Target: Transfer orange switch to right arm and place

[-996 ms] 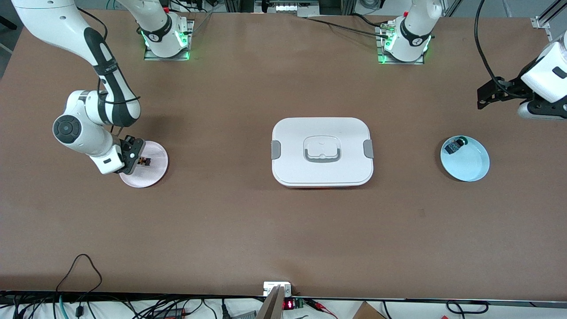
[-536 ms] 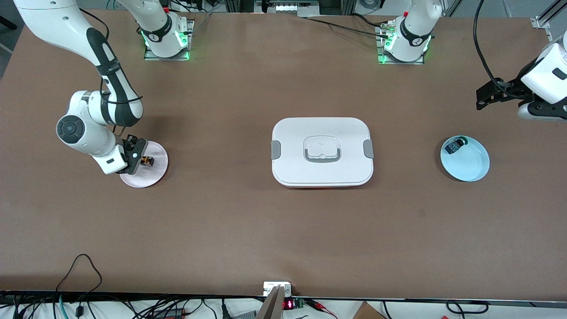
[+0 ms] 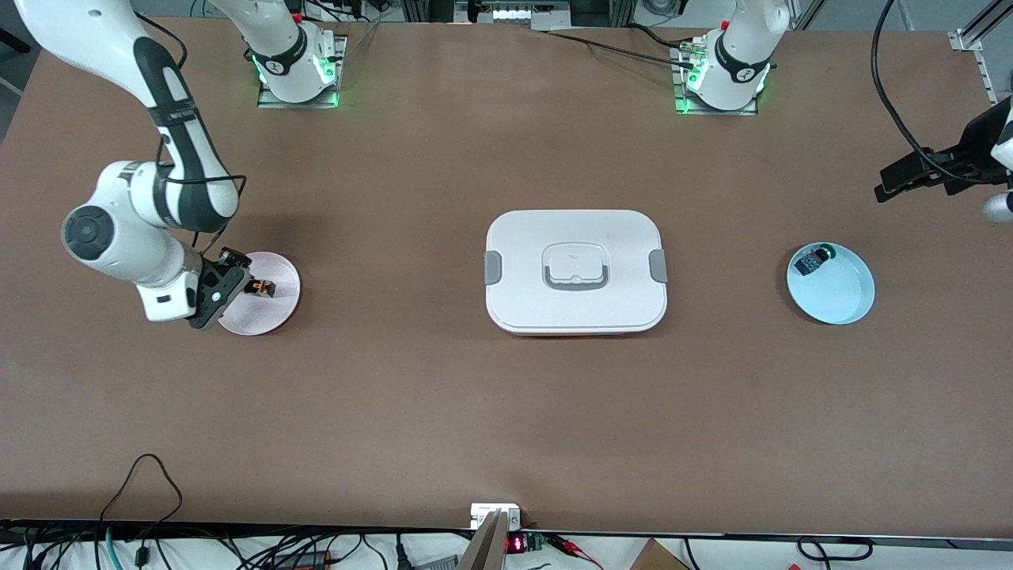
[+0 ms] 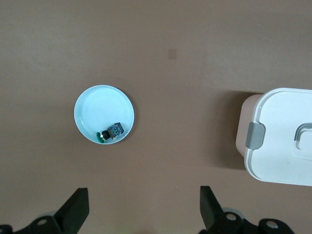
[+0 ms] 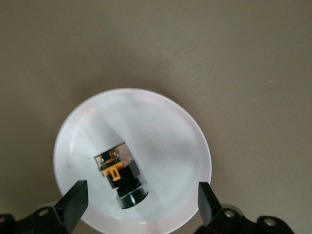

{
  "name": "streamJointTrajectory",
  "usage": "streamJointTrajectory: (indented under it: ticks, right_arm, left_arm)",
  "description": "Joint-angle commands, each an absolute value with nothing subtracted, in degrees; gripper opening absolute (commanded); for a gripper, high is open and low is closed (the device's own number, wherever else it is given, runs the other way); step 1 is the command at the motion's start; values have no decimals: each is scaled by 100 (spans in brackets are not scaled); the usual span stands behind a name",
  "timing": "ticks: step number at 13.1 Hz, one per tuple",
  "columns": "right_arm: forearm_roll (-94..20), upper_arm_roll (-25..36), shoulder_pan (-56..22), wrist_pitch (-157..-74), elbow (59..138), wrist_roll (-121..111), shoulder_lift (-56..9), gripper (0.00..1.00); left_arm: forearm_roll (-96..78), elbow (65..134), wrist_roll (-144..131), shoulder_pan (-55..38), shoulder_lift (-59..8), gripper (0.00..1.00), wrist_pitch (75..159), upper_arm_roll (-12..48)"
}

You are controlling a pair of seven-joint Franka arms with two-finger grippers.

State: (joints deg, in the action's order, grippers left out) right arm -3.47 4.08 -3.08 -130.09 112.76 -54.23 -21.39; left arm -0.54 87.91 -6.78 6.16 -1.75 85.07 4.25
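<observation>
Having drawn back from the orange switch (image 3: 259,287), which lies released on the pink plate (image 3: 277,313) near the right arm's edge, the right tool (image 3: 224,279) hovers spread and empty, while the left tool (image 3: 910,174) waits spread wide.

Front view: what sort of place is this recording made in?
Probably a robotics lab bench: two white arms bolted to a brown table, cables and electronics along its edge, and staged props such as a white lidded plastic box.
</observation>
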Motion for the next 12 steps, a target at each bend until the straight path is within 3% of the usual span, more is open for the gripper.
streamJointTrajectory:
  ticks: [1, 3, 8, 12]
  right_arm:
    - [-466, 396, -369, -12009, 10680, -4197, -1952, 100]
    - [-492, 404, -413, -11516, 10460, -3178, -1733, 100]
    - [-860, 404, -633, -9014, 9126, -14, -1652, 100]
    - [-274, 413, -721, -7753, 7798, 316, -1652, 100]
  left_arm:
    - [-88, 8509, -853, 676, -368, 100, 8271, 422]
    - [-70, 8473, -844, 721, -404, 100, 8314, 431]
    - [-18, 8517, -782, 738, -369, 100, 8367, 448]
    - [-44, 8490, -625, 896, -404, 100, 8358, 439]
